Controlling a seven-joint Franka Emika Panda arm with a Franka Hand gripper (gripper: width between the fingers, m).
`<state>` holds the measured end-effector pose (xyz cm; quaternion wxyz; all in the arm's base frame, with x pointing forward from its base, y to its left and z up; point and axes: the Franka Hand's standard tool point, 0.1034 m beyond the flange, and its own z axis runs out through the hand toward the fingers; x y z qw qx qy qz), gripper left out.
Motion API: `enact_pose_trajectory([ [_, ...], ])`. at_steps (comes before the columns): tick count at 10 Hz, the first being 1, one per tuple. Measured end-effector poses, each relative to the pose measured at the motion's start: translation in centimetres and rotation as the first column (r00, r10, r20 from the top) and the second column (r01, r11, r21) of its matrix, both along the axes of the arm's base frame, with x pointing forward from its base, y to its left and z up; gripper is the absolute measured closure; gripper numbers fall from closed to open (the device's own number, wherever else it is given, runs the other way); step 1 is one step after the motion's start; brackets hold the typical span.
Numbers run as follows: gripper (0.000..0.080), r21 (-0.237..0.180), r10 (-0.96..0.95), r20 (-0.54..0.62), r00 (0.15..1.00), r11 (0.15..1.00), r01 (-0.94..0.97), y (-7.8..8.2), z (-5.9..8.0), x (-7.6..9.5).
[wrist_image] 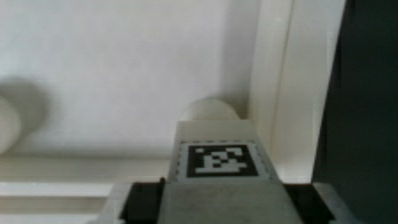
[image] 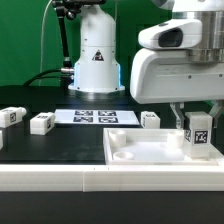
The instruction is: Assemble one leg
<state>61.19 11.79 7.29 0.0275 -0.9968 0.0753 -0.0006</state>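
My gripper point(image: 197, 122) is shut on a leg point(image: 198, 134), a small white post with a black-and-white tag, and holds it upright over the right side of the large white tray-like piece point(image: 140, 152). In the wrist view the leg point(wrist_image: 222, 150) sits between the dark fingers point(wrist_image: 146, 200), its tag facing the camera, above the tray's inner corner near its raised rim point(wrist_image: 272, 70). Four more legs stand on the black table: two at the far left point(image: 11, 117), one point(image: 41, 122) beside them, and one point(image: 150, 120) behind the tray.
The marker board point(image: 95, 117) lies flat behind the tray. A white robot base point(image: 96, 55) with cables stands at the back. The table's white front edge point(image: 60, 180) runs below the tray.
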Motion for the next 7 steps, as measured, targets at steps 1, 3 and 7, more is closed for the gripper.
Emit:
enact_pose_trajectory([
  [1,0.0509,0.007,-0.135,0.012,0.991,0.991,0.135,0.18,-0.03,0.16],
  [3,0.0509,0.029,-0.395,0.028,0.918,0.918,0.395,0.34,-0.12,0.31],
  [7,0.0508,0.049,-0.797,-0.002,0.604,0.603,0.796,0.79,-0.17,0.37],
])
